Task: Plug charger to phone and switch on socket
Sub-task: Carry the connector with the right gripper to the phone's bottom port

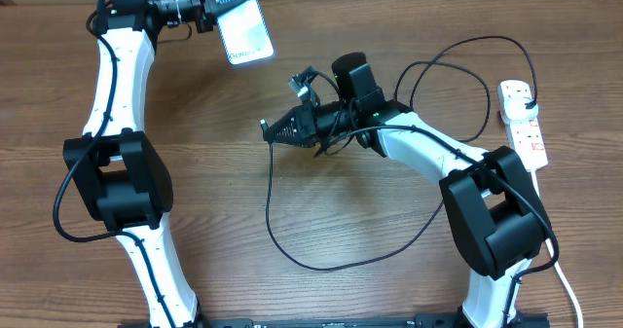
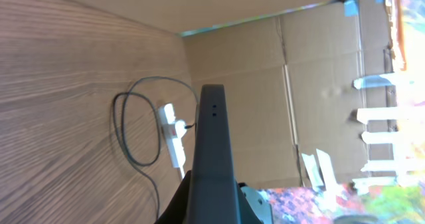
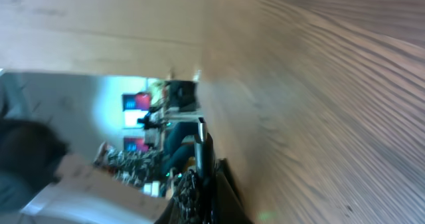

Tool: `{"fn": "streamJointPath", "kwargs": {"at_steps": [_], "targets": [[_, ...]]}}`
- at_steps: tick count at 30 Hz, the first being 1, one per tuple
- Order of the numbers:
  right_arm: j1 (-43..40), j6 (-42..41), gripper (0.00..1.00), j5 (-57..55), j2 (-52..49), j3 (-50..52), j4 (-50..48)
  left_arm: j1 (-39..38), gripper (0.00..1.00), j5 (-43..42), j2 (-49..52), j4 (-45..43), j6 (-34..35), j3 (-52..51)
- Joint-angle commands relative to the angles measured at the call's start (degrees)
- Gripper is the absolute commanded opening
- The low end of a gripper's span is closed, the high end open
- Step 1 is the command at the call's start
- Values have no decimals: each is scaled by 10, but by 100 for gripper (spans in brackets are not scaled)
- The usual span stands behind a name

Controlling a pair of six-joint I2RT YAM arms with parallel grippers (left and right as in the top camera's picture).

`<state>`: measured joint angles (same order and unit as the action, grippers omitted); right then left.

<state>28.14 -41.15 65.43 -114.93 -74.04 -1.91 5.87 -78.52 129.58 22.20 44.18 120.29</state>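
Wooden surface, both arms over it. Socket lies at the far right, switch step not yet done. Phone is at the far left, clamped in the left hand and edge-on in the left wrist view. Right hand is mid-surface, closed narrow on the charger near its tip, well apart from the phone. The rest of the cable loops near, then runs right to the socket. Right wrist view is too blurred to confirm the grip.

Risks:
- Both parts are held in the air, so a small tilt mismatch could make the tip miss the port.
- A push could slide the phone in its hand.
- Slack could snag the right arm and tug the socket.
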Motion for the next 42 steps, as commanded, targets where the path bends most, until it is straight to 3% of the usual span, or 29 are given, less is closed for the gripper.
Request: {"fn": "streamJointPath", "kwargs": {"at_steps": [1, 8, 11, 24, 31, 38, 42], "targets": [[-12, -60, 4, 66, -2, -11, -75, 12, 5, -52, -3, -68, 97, 6], [-25, -259, 4, 36, -2, -11, -366, 9, 5, -47, -3, -114, 129, 6], [-30, -299, 4, 12, -2, -11, -416, 5, 5, -45, -3, -118, 141, 6], [-31, -288, 4, -29, -2, -11, -441, -26, 4, -54, -3, -118, 129, 6], [-31, -261, 4, -34, -2, -11, -411, -26, 4, -101, -3, -117, 107, 6], [-31, -247, 4, -39, -2, -11, -413, -27, 4, -52, -3, -114, 102, 6], [-31, -232, 4, -39, -2, -11, -406, -26, 4, -7, -3, -68, 72, 6]]}}
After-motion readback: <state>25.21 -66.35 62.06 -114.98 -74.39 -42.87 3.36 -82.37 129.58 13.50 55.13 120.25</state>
